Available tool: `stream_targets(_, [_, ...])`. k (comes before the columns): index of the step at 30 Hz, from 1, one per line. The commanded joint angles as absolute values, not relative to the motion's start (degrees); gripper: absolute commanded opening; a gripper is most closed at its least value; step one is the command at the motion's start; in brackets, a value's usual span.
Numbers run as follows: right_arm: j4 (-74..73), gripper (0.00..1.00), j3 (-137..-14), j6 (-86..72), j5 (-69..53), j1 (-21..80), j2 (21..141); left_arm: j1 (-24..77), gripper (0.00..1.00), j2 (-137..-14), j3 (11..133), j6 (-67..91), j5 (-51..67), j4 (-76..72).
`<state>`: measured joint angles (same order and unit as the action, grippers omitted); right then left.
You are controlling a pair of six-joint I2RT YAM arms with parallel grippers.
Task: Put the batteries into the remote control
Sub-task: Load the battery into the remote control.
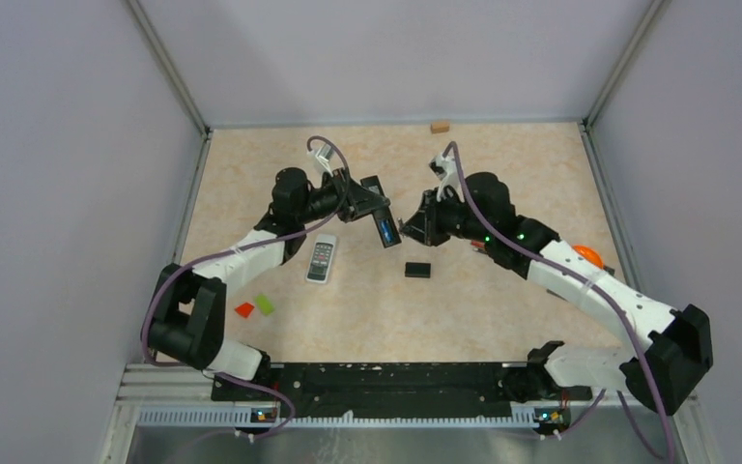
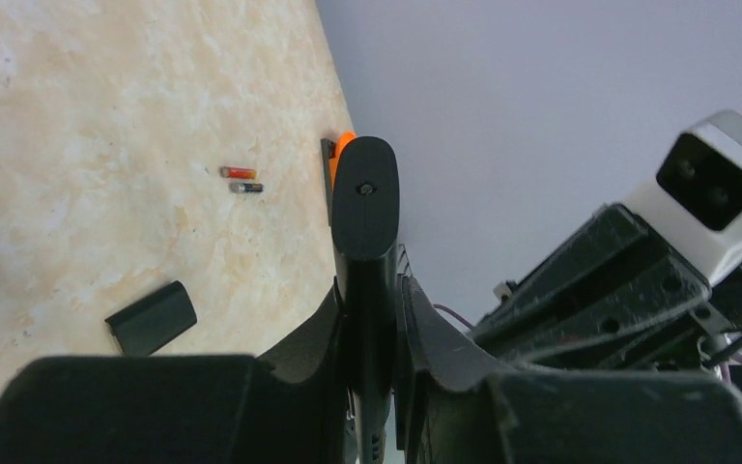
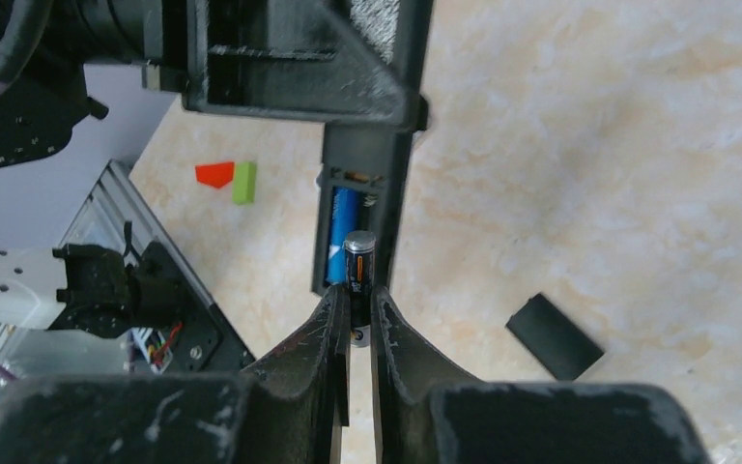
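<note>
My left gripper point(image 2: 372, 290) is shut on a black remote control point(image 2: 365, 217), held above the table with its open battery bay point(image 1: 385, 228) facing the right arm. A blue battery point(image 3: 341, 232) lies in that bay. My right gripper point(image 3: 356, 302) is shut on a dark battery point(image 3: 358, 266), whose tip is still short of the bay's empty slot beside the blue one. Two more batteries point(image 2: 242, 179), red-and-dark, lie together on the table. The black battery cover point(image 1: 417, 270) lies flat below the grippers.
A white remote point(image 1: 322, 258) lies left of centre. A red block point(image 1: 244, 309) and a lime-green block point(image 1: 266, 304) sit near the left arm. An orange object point(image 1: 587, 254) is by the right arm. A small wooden block point(image 1: 439, 126) lies at the back wall.
</note>
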<state>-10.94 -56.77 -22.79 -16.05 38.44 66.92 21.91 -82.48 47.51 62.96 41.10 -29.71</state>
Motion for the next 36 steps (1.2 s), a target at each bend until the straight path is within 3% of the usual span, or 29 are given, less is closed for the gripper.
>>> stream_targets(1, [-16.7, 0.0, -62.8, -28.0, -11.3, 43.3, 70.3, 22.2, 0.0, -85.1, 50.1, 65.3, 41.1, -31.8])
stream_targets(11, [-21.6, 0.0, -67.1, -27.0, -1.4, 46.9, 76.2, 22.2, 0.0, -86.4, 49.4, 66.4, 42.1, -32.9])
stream_targets(24, [-25.9, 0.07, -71.0, -26.5, 2.1, 48.2, 79.1, 22.2, 0.0, -86.7, 48.9, 69.0, 43.2, -35.7])
stream_targets(36, [-30.0, 0.06, -73.3, -26.1, 2.6, 48.4, 78.2, 22.2, 0.0, -86.9, 48.6, 67.1, 42.4, -34.4])
